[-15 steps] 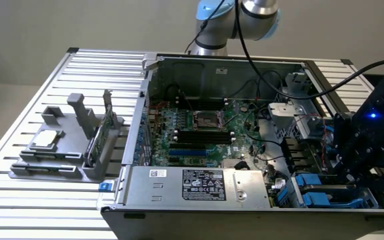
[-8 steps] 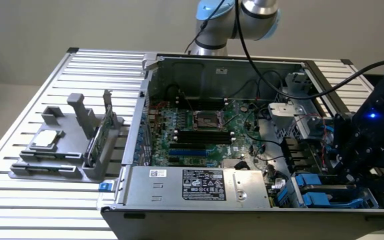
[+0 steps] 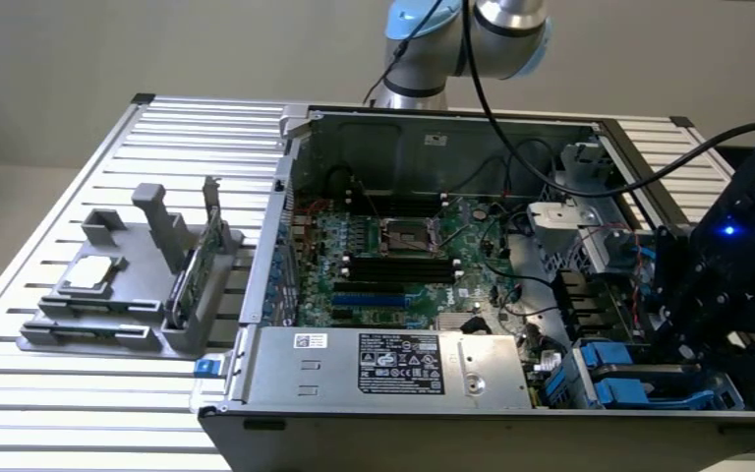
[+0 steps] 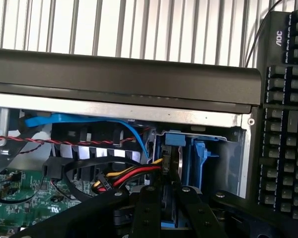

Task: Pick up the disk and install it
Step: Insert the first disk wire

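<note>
Jaws closed down to a narrow gap; the two black fingers (image 4: 148, 210) sit on either side of the disk (image 4: 169, 166), which is seen edge-on and upright. It looks like a grip on the disk.

The disk is down in the drive bay at the corner of the PC case (image 3: 483, 433). There is a blue tab (image 4: 175, 139) at its far end and a blue plastic bracket (image 4: 197, 158) just beside it.

Wrist view extras:
- Yellow, red and black power leads (image 4: 134, 173) run up to the disk's side, touching or nearly.
- A blue flat cable (image 4: 89, 120) and a red/black twisted pair (image 4: 64, 142) run to the left of the bay.
- A keyboard (image 4: 288, 124) lies on the slatted surface (image 4: 139, 25) just outside the case wall.

Exterior view extras:
- The arm (image 3: 470, 39) comes over the back of the case. The black tool head (image 3: 725, 265), blue light on, hangs over the bay at the exterior view's right and blocks the disk there.
- Blue carriers (image 3: 613, 379) show beneath the head.
- Motherboard (image 3: 404, 256) sits mid-case, with the power supply (image 3: 404, 364) along the near wall.
- Well apart, on the exterior view's left, a grey fixture (image 3: 129, 295) holds a square silver chip (image 3: 89, 275) and an upright green card (image 3: 194, 280).
</note>
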### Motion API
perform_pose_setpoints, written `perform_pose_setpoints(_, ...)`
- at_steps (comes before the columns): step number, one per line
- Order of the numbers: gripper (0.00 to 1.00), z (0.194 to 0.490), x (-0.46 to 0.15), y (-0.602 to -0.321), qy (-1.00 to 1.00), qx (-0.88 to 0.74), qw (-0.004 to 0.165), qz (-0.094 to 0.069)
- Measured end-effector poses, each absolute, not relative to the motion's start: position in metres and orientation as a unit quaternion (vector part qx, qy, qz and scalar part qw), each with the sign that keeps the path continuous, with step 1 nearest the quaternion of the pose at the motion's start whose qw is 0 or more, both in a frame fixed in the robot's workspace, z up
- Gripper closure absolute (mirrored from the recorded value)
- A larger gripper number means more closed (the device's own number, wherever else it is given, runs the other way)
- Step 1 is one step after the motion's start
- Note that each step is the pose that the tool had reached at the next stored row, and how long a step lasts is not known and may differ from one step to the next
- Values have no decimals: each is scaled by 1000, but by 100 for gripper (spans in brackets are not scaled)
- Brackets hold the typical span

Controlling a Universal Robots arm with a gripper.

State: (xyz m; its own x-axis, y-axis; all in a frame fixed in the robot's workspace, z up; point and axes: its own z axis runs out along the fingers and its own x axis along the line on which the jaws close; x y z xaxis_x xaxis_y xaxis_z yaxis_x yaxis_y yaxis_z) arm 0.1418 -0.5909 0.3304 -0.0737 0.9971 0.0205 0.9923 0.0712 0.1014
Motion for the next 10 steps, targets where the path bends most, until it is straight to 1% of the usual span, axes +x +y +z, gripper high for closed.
perform_pose_setpoints(2,80,330,142,-591,731,680,27,44)
perform_pose_setpoints(3,74,330,142,-591,731,681,27,44)
perform_pose_setpoints(5,74,330,142,-591,730,681,26,43)
perform_pose_setpoints(6,67,331,142,-591,730,681,26,43)
perform_pose_setpoints(10,67,339,142,-591,730,682,25,42)
